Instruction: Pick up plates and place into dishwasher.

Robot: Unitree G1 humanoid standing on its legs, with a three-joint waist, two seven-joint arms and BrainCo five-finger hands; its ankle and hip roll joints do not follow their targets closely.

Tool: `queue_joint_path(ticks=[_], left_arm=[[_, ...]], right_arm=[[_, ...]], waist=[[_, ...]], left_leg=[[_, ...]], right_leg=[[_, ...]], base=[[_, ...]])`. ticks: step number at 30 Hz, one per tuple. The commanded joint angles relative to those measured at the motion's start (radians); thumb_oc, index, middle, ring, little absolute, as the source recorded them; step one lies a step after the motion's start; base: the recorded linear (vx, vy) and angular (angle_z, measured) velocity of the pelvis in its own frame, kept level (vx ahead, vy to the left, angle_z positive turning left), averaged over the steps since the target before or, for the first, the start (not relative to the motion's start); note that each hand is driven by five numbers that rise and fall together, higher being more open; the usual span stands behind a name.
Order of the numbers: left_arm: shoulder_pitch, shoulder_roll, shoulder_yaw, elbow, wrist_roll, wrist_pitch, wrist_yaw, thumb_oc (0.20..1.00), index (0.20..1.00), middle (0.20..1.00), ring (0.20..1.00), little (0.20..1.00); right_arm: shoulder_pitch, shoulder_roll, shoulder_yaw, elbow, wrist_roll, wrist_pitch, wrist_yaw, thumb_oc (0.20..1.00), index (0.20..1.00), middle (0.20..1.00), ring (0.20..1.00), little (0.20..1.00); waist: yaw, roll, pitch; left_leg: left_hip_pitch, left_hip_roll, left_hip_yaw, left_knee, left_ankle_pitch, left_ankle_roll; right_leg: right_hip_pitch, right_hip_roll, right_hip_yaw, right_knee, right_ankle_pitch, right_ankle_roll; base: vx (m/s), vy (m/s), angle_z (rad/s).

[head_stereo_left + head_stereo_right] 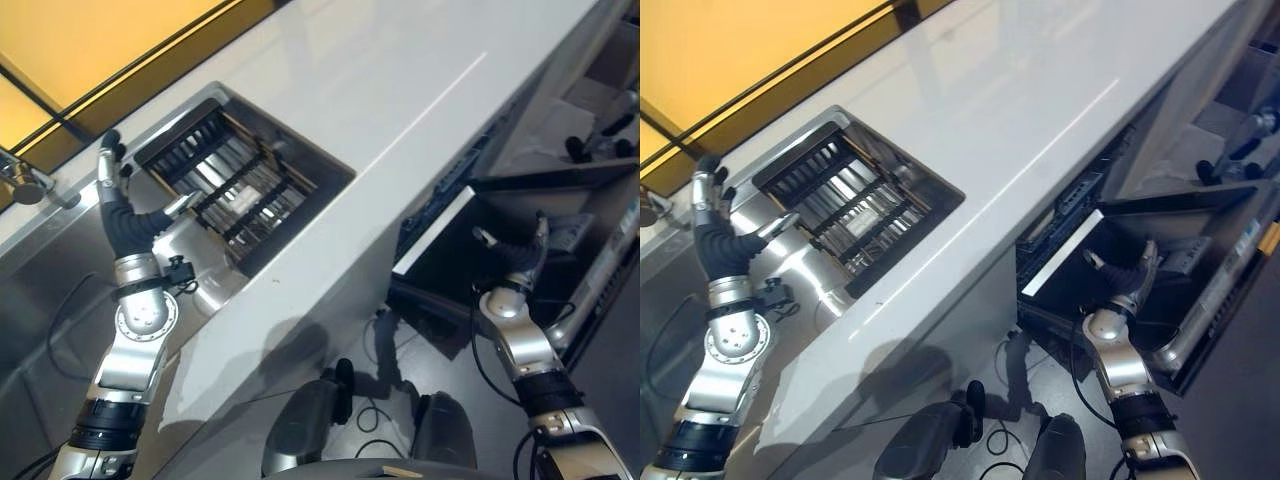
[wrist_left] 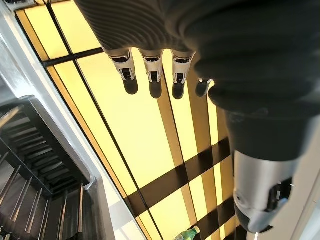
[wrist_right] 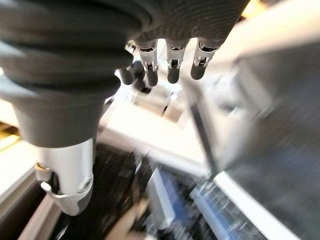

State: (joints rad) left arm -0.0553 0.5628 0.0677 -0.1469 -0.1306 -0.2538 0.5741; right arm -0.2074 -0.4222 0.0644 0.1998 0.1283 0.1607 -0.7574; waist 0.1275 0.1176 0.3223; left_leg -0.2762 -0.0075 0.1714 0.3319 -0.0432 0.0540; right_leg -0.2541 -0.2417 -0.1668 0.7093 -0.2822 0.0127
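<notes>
Open dishwasher [image 1: 470, 250], dark rack [image 1: 235, 185] in sink

The faucet [image 1: 22, 180] is cut off by the left edge of the left eye view. The dishwasher [image 1: 1180, 270] interior is dark, and its contents cannot be determined. The dish rack [image 1: 232, 185] in the sink shows bars and reflections; whether plates stand in it cannot be determined. In the right wrist view, the surroundings beyond the right hand [image 3: 170, 60] are motion-blurred and unidentifiable. A small green object [image 2: 186, 234] is too small to identify.
</notes>
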Motion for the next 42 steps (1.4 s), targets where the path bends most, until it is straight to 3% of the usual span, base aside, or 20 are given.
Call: queue_joint_path(ticks=[1,7,12,19,24,29,32,37,38,42], left_arm=[[0.007,0.042,0.063,-0.062,0.01,-0.072,0.007,1.0,1.0,1.0,1.0,1.0],[0.034,-0.012,0.046,-0.062,0.009,-0.099,0.018,1.0,1.0,1.0,1.0,1.0],[0.114,-0.069,0.066,-0.079,-0.001,-0.109,0.02,1.0,1.0,1.0,1.0,1.0],[0.203,-0.106,0.048,-0.1,-0.013,-0.105,0.074,1.0,1.0,1.0,1.0,1.0],[0.235,-0.124,0.038,-0.101,-0.022,-0.12,0.101,1.0,1.0,1.0,1.0,1.0],[0.182,-0.122,-0.013,-0.09,0.01,-0.138,0.146,1.0,1.0,1.0,1.0,1.0],[0.109,-0.1,-0.042,-0.081,0.018,-0.129,0.157,1.0,1.0,1.0,1.0,1.0],[0.03,-0.069,-0.078,-0.062,0.035,-0.139,0.14,1.0,1.0,1.0,1.0,1.0],[0.025,-0.064,-0.088,-0.064,0.042,-0.143,0.14,1.0,1.0,1.0,1.0,1.0],[0.024,-0.052,-0.087,-0.067,0.031,-0.174,0.116,1.0,1.0,1.0,1.0,1.0]], right_arm=[[-0.005,-0.026,-0.031,-0.079,-0.017,-0.045,-0.038,1.0,1.0,1.0,1.0,1.0],[0.053,-0.011,-0.048,-0.132,-0.046,-0.077,-0.142,1.0,1.0,1.0,1.0,1.0],[0.162,-0.012,-0.075,-0.17,-0.088,-0.086,-0.185,1.0,1.0,1.0,1.0,1.0],[0.318,-0.039,-0.117,-0.227,-0.164,-0.123,-0.25,1.0,1.0,1.0,1.0,1.0],[0.395,-0.053,-0.116,-0.185,-0.029,-0.181,-0.116,1.0,1.0,1.0,1.0,1.0],[0.312,-0.026,-0.038,-0.076,0.225,-0.387,0.103,1.0,1.0,1.0,1.0,1.0],[0.192,0.002,0.006,-0.01,0.308,-0.488,0.149,1.0,1.0,1.0,1.0,1.0],[0.03,0.016,0.028,0.043,0.509,-0.59,0.224,1.0,1.0,1.0,1.0,1.0],[-0.011,0.02,0.021,0.051,0.58,-0.601,0.282,1.0,1.0,1.0,1.0,1.0],[-0.165,0.009,0.001,0.069,0.599,-0.532,0.419,1.0,1.0,1.0,1.0,1.0]], waist=[[0.016,-0.019,-0.033],[-0.027,0.017,-0.004],[-0.079,0.054,-0.022],[-0.148,0.099,-0.04],[-0.18,0.125,-0.018],[-0.177,0.142,0.072],[-0.158,0.152,0.132],[-0.129,0.166,0.197],[-0.118,0.174,0.197],[-0.079,0.193,0.198]], left_leg=[[-0.109,-0.096,-0.19,0.012,0.051,-0.024],[-0.083,-0.015,-0.185,-0.058,0.138,-0.086],[-0.058,0.024,-0.14,-0.094,0.161,-0.101],[-0.025,0.06,-0.092,-0.113,0.193,-0.114],[-0.049,0.056,-0.073,-0.07,0.195,-0.117],[-0.171,0.017,-0.063,0.042,0.174,-0.109],[-0.257,0.0,-0.044,0.109,0.147,-0.099],[-0.343,-0.041,-0.048,0.209,0.065,-0.08],[-0.364,-0.053,-0.055,0.221,0.054,-0.073],[-0.415,-0.088,-0.073,0.272,0.003,-0.049]], right_leg=[[0.087,0.046,0.002,-0.235,0.103,-0.004],[0.112,0.095,0.022,-0.284,0.075,-0.033],[0.077,0.123,0.067,-0.254,0.066,-0.051],[0.042,0.133,0.126,-0.207,0.051,-0.046],[-0.023,0.117,0.149,-0.136,0.023,-0.051],[-0.213,0.084,0.158,0.075,-0.043,-0.064],[-0.319,0.074,0.149,0.179,-0.066,-0.078],[-0.428,0.05,0.146,0.304,-0.119,-0.089],[-0.454,0.051,0.143,0.324,-0.123,-0.093],[-0.511,0.048,0.137,0.392,-0.149,-0.104]], base=[[-0.22,-0.281,-0.94],[-0.18,-0.103,-0.47],[-0.05,0.03,-0.31],[0.04,0.094,-0.28],[0.02,0.133,-0.26],[-0.12,0.064,-0.1],[-0.16,-0.066,0.16],[-0.05,-0.116,0.34],[-0.01,-0.068,0.29],[0.01,-0.03,0.29]])
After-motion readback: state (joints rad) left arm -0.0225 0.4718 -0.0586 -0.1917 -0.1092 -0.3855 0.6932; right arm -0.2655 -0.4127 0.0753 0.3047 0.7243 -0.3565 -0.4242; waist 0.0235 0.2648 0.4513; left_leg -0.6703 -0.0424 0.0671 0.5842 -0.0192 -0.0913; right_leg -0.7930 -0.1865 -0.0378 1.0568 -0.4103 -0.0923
